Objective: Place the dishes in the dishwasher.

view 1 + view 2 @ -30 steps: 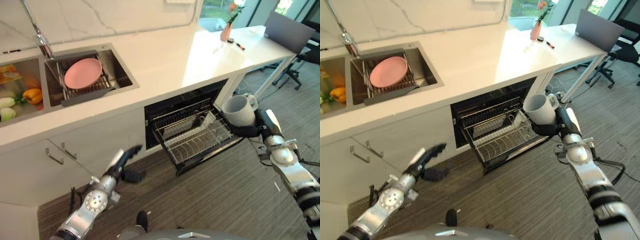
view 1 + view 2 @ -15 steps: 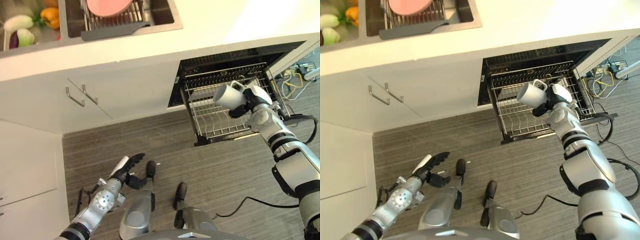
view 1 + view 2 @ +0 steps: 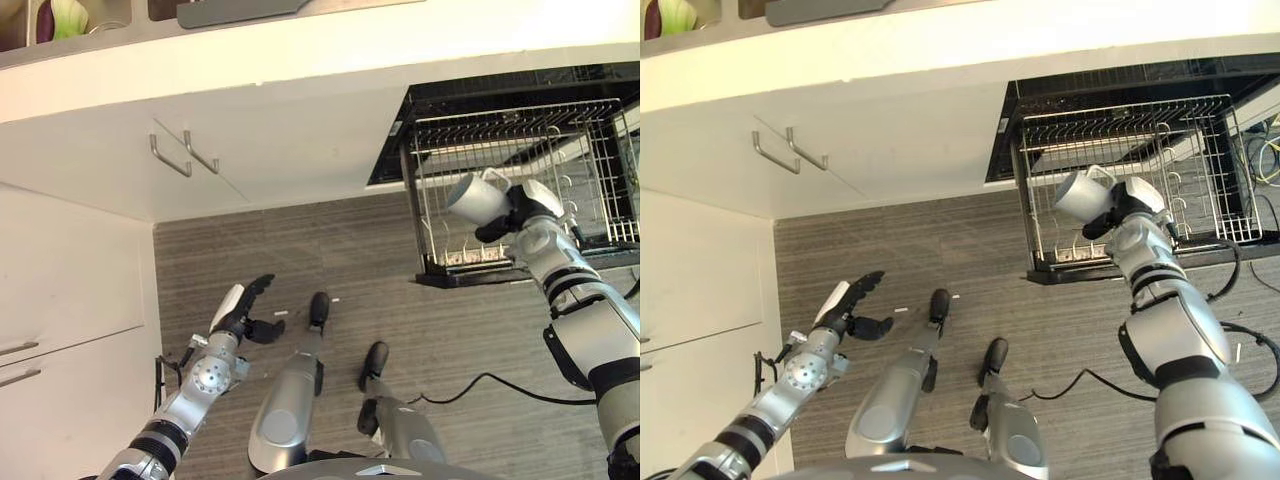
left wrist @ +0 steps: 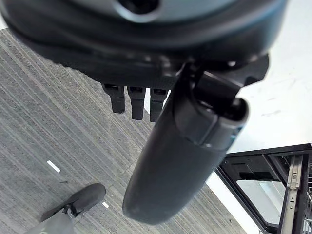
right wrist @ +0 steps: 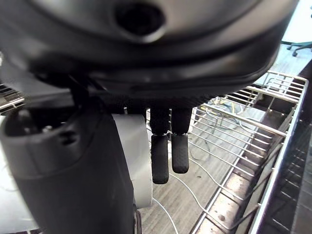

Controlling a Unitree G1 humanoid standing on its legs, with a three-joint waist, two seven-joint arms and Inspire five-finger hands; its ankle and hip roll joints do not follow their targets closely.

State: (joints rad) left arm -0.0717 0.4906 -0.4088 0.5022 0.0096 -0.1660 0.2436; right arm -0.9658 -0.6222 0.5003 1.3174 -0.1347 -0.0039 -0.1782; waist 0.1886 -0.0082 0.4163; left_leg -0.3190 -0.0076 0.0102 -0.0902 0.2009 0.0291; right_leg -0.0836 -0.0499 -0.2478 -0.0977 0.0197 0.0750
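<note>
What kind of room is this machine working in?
Most likely a kitchen. A white counter runs above cabinet doors with metal handles, and a dishwasher's wire rack is pulled out over the grey striped floor. The right hand holds a white mug at that rack.

A kitchen: white counter (image 3: pixel 300 60), handled cabinet doors (image 3: pixel 180 155), built-in dishwasher with pulled-out wire rack (image 3: pixel 520 190).

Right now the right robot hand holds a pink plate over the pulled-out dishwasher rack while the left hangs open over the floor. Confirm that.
Not quite: the right robot hand holds a white mug, not a pink plate, as the left eye view shows. The rest stands: it is over the pulled-out dishwasher rack, and the left robot hand hangs open over the floor.
</note>
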